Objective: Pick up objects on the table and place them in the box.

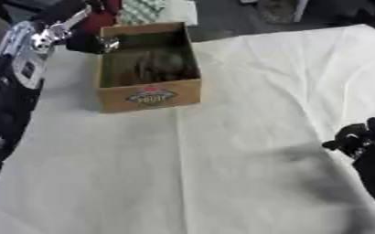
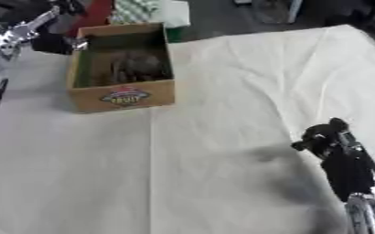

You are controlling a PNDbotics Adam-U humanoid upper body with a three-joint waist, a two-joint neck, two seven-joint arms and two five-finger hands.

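A: Site as found: a white cloth-covered table (image 1: 222, 173) with an open brown cardboard box (image 1: 149, 97), printed label on its near wall, standing left of centre near the far edge. Where were the objects?

B: None lay loose on the cloth in either view. Dark, brownish shapes sat inside the box; I could not tell what they were. Judged from that, the picking looked mostly or wholly done.

A: And the left hand (image 1: 103, 43)?

B: Up at the box's far left corner, at the end of the black-and-silver left arm (image 1: 18, 68). Only a small silvery part showed against dark clutter beyond the table. Whether its fingers were apart or together I could not tell, nor whether it carried anything.

A: The right?

B: The black right hand (image 2: 323, 137) hung above the cloth at the right edge, well apart from the box, its fingers curled in on nothing.

A: Risks from there?

B: Three, as I judged them. The left hand was close to the box's left wall; a careless withdrawal could nudge the light cardboard and skew it. If the left hand did hold something, letting go over the rim rather than the cavity would drop it outside. And the cloth was creased; a low sweep by the right hand could drag it and shift the box.
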